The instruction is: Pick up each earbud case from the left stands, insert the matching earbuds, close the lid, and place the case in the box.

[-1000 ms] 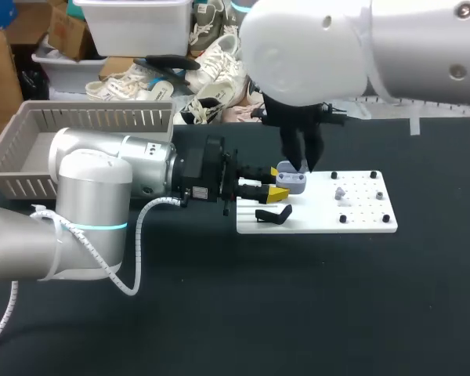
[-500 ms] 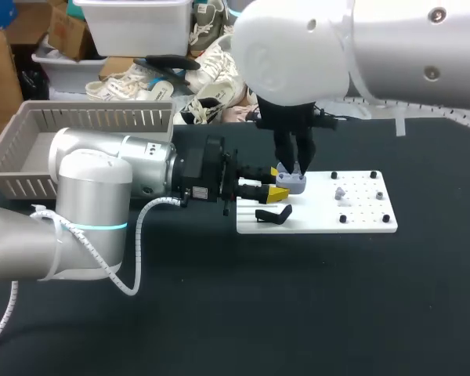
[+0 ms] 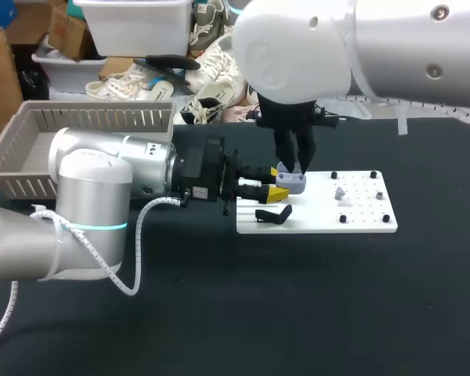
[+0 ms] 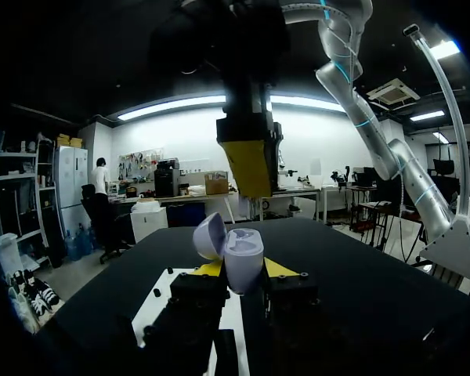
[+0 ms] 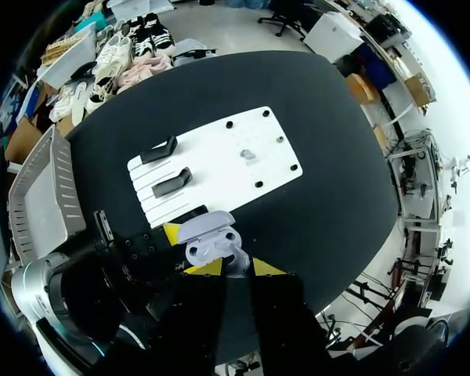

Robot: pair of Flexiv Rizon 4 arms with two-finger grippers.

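Note:
My left gripper (image 3: 284,184) (image 4: 243,271) is shut on a lavender earbud case (image 3: 291,183) (image 4: 244,257) and holds it over the left end of the white board (image 3: 360,211). The case's lid (image 4: 210,235) stands open. My right gripper (image 3: 296,168) (image 5: 236,269) points straight down just above the open case (image 5: 207,239), shut on a small pale earbud (image 5: 236,260). In the left wrist view the right gripper (image 4: 251,172) hangs directly over the case. Another earbud (image 3: 339,193) (image 5: 248,154) sits on the board's peg area.
Three black stands (image 3: 272,215) (image 5: 158,149) lie on the board's left part. A grey slatted basket (image 3: 78,141) (image 5: 39,196) sits at the table's far left. Small black pegs (image 3: 343,218) dot the board's right half.
The right arm shifted very slightly to the left, keeping its gripper over the case. In the last half second nothing moved. The left arm stayed put.

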